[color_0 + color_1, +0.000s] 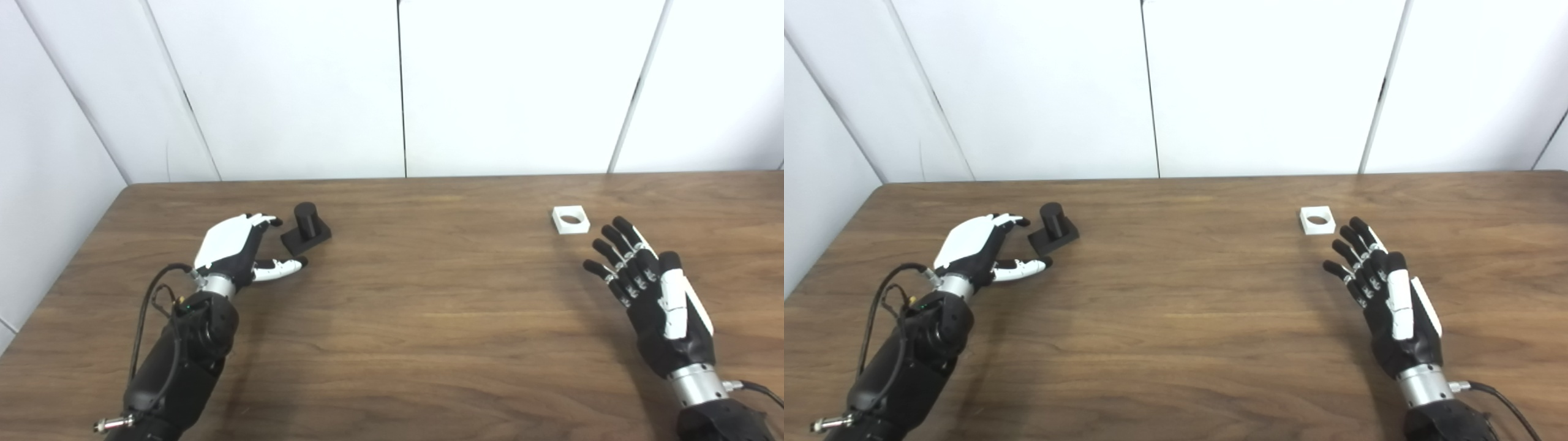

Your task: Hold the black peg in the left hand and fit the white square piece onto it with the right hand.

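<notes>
Left eye view: wooden table (398, 318), two robot hands.
Left hand (236, 248): fingers spread, empty, just beside black peg (305, 229).
Right hand (649, 288): fingers spread, empty, near white square piece (570, 220).
Risk: either hand could nudge its part away while closing.

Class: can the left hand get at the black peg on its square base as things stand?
Probably yes. The open left hand sits just beside the black peg on its square base, fingers and thumb spread toward it, with only bare wooden table between them.
</notes>
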